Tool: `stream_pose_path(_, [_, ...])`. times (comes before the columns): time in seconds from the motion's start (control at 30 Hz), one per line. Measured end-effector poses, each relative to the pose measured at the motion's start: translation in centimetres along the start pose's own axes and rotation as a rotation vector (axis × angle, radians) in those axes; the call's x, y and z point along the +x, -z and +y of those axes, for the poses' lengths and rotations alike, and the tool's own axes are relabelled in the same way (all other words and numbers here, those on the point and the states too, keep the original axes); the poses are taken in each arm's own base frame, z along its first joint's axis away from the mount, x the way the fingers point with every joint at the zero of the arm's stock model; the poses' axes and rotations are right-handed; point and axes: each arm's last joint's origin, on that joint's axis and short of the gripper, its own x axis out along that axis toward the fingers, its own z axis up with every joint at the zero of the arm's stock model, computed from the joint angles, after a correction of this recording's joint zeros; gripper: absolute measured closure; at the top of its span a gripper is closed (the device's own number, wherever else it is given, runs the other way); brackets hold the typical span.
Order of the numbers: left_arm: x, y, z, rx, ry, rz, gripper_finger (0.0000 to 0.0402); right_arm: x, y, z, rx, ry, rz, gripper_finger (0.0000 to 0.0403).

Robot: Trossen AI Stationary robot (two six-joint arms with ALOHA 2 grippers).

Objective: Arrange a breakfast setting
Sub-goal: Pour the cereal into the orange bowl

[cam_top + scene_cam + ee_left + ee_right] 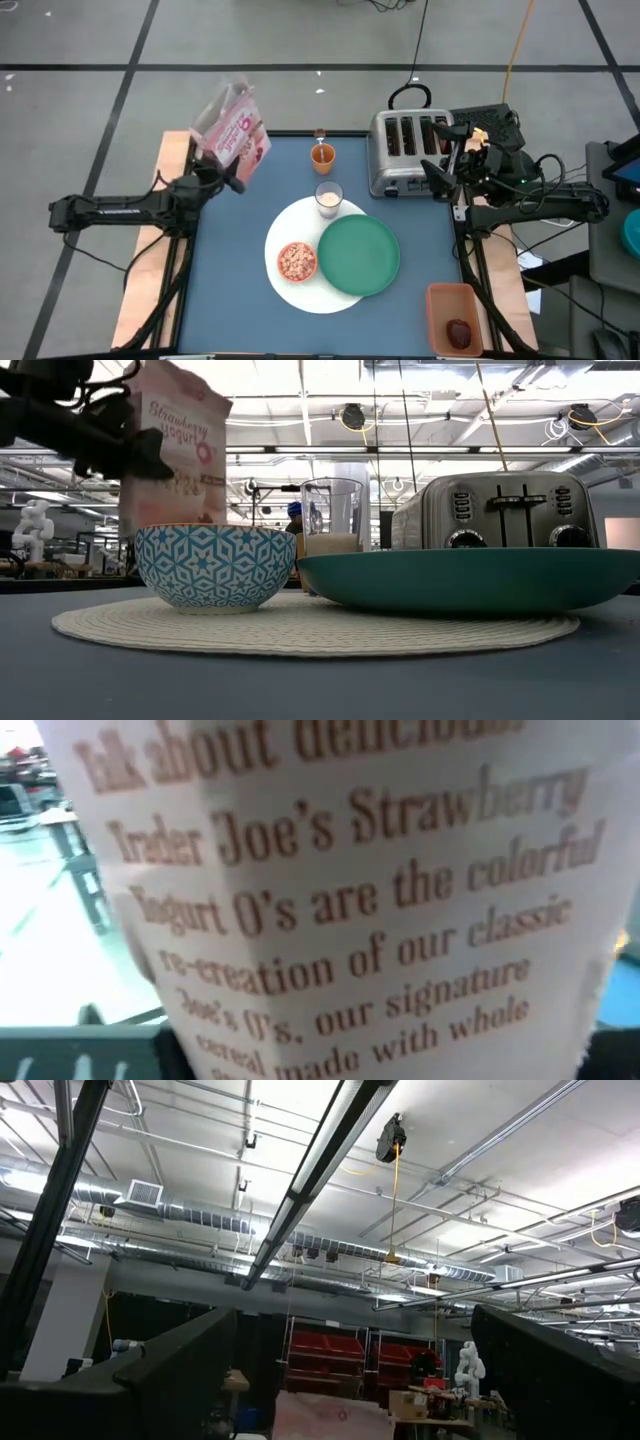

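Left pincer (228, 178) apparently grips cereal box (232, 126), left of the bowl (297, 261).

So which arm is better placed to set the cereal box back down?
The left. Its end effector already holds the cereal box above the table's far-left corner. The right end effector sits across the table beside the toaster.
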Motion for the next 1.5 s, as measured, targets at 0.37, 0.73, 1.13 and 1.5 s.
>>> stream_pose_path(0.37, [0.0, 3.3, 0.5, -0.018, -0.112, 0.049, 0.0195, 0.0, 0.1, 0.0, -0.001, -0.003, 0.012, 0.0007])
stream_pose_path(0.73, [-0.2, 5.0, 1.0, 0.040, -0.190, 0.084, 0.0195, 0.0, 0.1, 0.0, -0.001, -0.003, 0.015, 0.0007])
stream_pose_path(1.13, [-0.4, 6.2, 1.3, 0.035, -0.218, 0.156, 0.0195, 0.0, 0.1, 0.0, -0.001, -0.003, 0.014, 0.0007])
stream_pose_path(1.5, [-0.4, 6.3, 1.2, 0.025, -0.178, 0.176, 0.0195, 0.0, 0.1, 0.0, -0.003, -0.003, 0.015, 0.0007])
